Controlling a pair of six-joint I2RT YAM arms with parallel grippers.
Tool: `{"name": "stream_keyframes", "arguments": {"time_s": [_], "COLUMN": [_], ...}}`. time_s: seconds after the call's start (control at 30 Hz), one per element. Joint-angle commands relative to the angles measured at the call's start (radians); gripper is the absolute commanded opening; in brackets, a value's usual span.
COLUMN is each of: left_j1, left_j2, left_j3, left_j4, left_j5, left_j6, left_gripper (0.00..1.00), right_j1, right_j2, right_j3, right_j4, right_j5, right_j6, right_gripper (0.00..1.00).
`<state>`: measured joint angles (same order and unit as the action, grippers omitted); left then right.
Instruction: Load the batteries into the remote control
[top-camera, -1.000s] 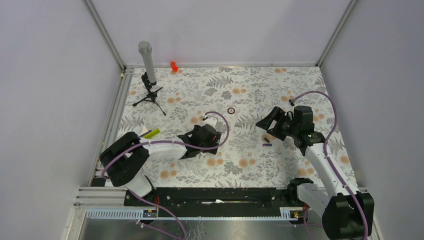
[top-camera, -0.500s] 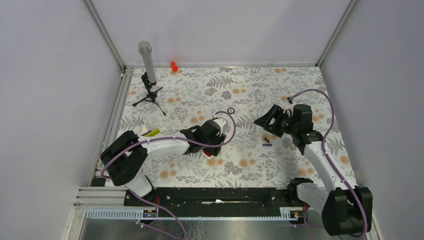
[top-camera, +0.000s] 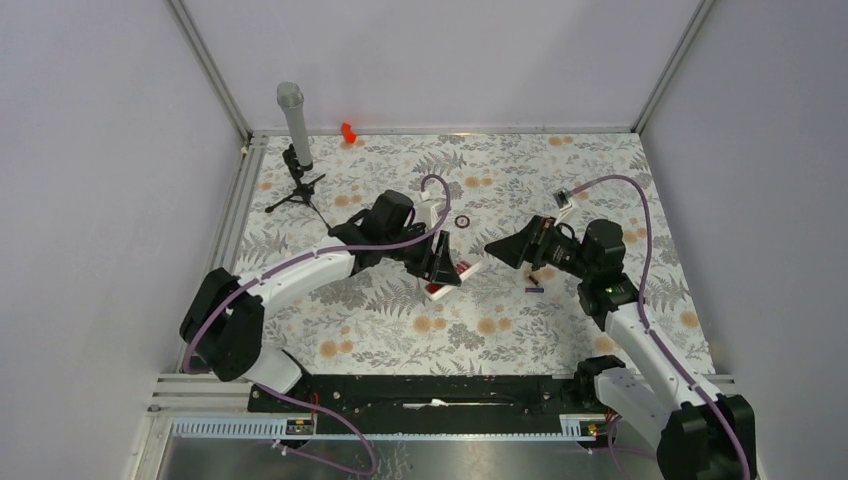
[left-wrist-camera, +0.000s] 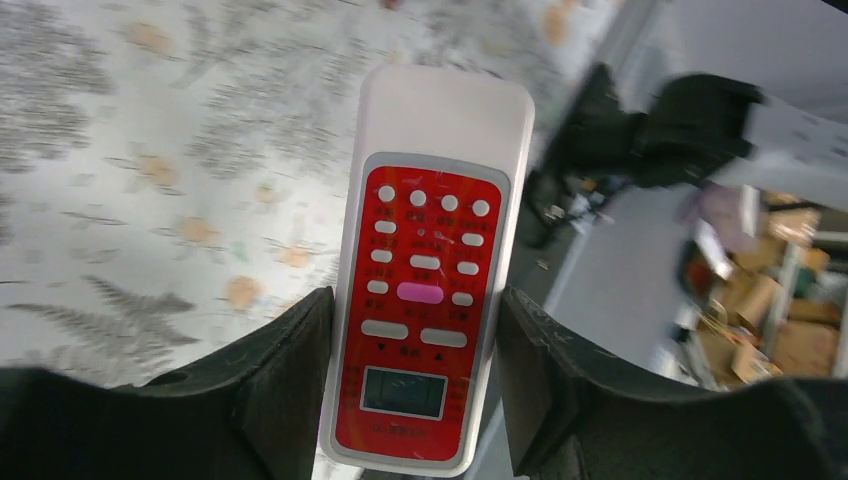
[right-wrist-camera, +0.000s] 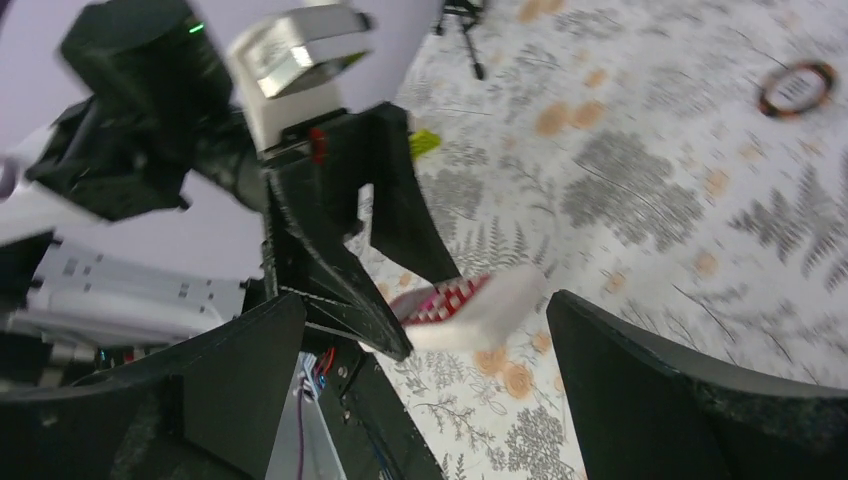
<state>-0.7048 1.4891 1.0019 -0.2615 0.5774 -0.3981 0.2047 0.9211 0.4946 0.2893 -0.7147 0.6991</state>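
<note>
My left gripper (top-camera: 445, 275) is shut on the remote control (top-camera: 462, 270) and holds it above the table's middle. In the left wrist view the remote (left-wrist-camera: 430, 200) shows its red button face and small display, pinched by its sides near the display end between my fingers (left-wrist-camera: 290, 370). My right gripper (top-camera: 505, 248) is open and empty, just right of the remote and pointing at it. The right wrist view shows the remote (right-wrist-camera: 480, 300) between and beyond the wide jaws. A purple battery (top-camera: 535, 290) and a dark battery (top-camera: 536, 273) lie on the table under the right gripper.
A small tripod with a grey tube (top-camera: 293, 120) stands at the back left. A red object (top-camera: 348, 131) sits at the back edge. A small dark ring (top-camera: 462, 220) lies behind the remote. A yellow-green marker (right-wrist-camera: 425, 143) shows past the left arm.
My left arm has lifted the remote off the table and swung it right towards the middle. My right gripper has moved left towards it.
</note>
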Motion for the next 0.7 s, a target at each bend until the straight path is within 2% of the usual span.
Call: {"name": "stream_keyframes", "arguments": {"time_s": [0.0,0.13,0.23,0.3,0.47,0.57,0.67], "left_j1": [0.006,0.051,0.106,0.131,0.154,0.160,0.162], "left_j2": [-0.071,-0.104,-0.130,-0.147,-0.179,-0.194,-0.223], "left_j3": [0.045,0.043,0.036,0.030,0.005,-0.025,-0.037], "left_j4": [0.048,0.085,0.080,0.083,0.172,0.254,0.257], "left_j5": [0.306,0.438,0.518,0.573,0.672,0.727,0.752], "left_j6": [-0.126,-0.203,-0.237,-0.265,-0.375,-0.468,-0.488], "left_gripper": [0.22,0.23,0.23,0.23,0.24,0.23,0.23], "right_j1": [0.059,0.074,0.114,0.162,0.266,0.286,0.290], "right_j2": [-0.064,-0.009,0.054,0.081,0.158,0.210,0.245], "right_j3": [0.043,0.095,0.178,0.227,0.319,0.349,0.366], "right_j4": [0.221,0.399,0.476,0.466,0.311,0.285,0.300], "right_j5": [-0.088,-0.175,-0.306,-0.365,-0.463,-0.534,-0.597], "right_j6": [-0.069,-0.061,-0.061,-0.118,-0.332,-0.378,-0.390], "right_gripper": [1.00,1.00,0.99,1.00,0.99,0.95,0.91]}}
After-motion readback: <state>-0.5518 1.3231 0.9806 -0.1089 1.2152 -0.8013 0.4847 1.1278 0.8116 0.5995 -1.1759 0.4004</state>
